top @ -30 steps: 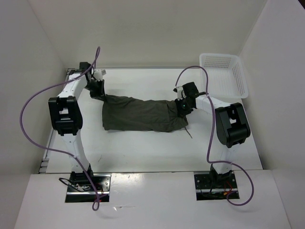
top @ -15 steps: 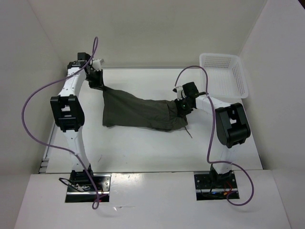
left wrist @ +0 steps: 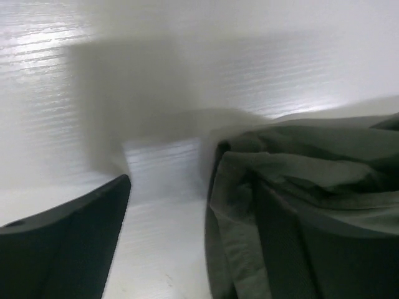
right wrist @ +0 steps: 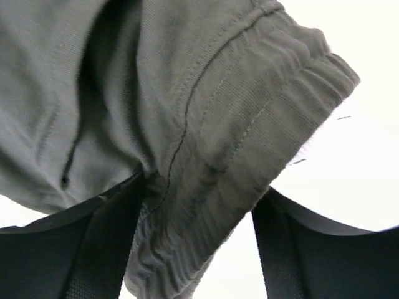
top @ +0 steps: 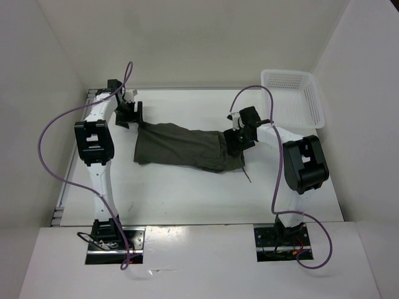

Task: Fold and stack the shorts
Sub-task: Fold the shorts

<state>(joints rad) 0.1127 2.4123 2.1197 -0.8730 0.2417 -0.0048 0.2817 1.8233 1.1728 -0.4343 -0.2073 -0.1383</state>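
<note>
Both pincers have let go in the last few seconds. The left pincer (top: 132, 114), which had been clamped on the far-left corner of the shorts (top: 187, 148) and drawing it outward, now stands with its jaws apart, and that corner has dropped back onto the desk (top: 187, 196). The right pincer (top: 237, 142) has spread its jaws too. In its own wrist view the gathered waistband sits loosely between the two fingers, not squeezed.

The shorts lie stretched in one long band across the middle of the desk. They run left to right with the left end a little farther back than the right. The leg end is at the left, the waistband at the right, and the drawstring (top: 247, 176) trails off the near-right corner.

Each pincer sits at its own end of that long axis. The left is just beyond the far-left corner, with cloth beside its right finger. The right is directly over the waistband. I'd judge the next fold has to bring one end over the other along this length, and either arm could take its end without travelling. The white basket (top: 317, 106) stands well apart at the far right.
</note>
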